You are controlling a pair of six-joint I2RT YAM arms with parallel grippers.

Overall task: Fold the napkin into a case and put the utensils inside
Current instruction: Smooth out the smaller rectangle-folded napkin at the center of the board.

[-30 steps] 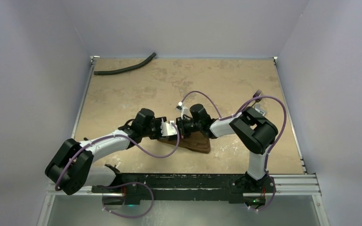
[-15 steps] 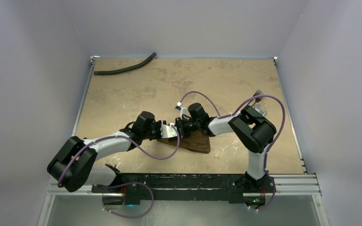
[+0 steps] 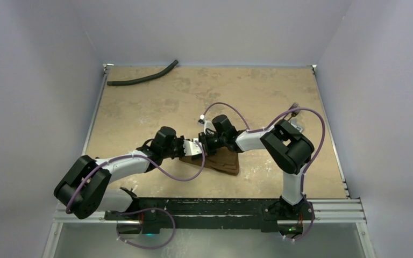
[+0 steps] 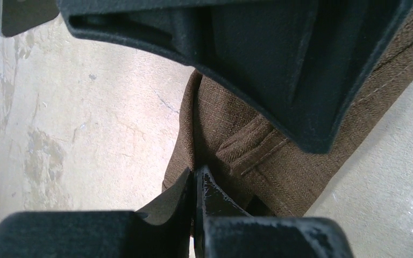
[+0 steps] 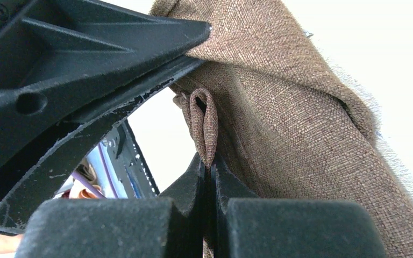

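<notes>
The brown napkin [image 3: 223,161] lies bunched in a rough triangle at the table's near middle. My left gripper [image 3: 195,150] is at its left edge and looks shut on a cloth edge; in the left wrist view its fingertips [image 4: 195,173] meet right at a fold of the napkin [image 4: 279,156]. My right gripper [image 3: 204,143] is shut on a small loop of napkin [image 5: 205,121], pinched between its fingers [image 5: 211,167], with the cloth [image 5: 301,123] draping to the right. The grippers nearly touch. A slim dark utensil tip [image 3: 294,106] peeks from behind the right arm's elbow; the rest is hidden.
A long black curved hose [image 3: 142,78] lies at the far left corner. The black right gripper body [image 4: 258,59] fills the top of the left wrist view. The table rails [image 3: 220,207] run along the near edge, and the walls stand close on both sides.
My right gripper has drifted a little up and to the left with the napkin fold in it. My left arm shifted slightly, and its gripper stays at the napkin's left edge.
</notes>
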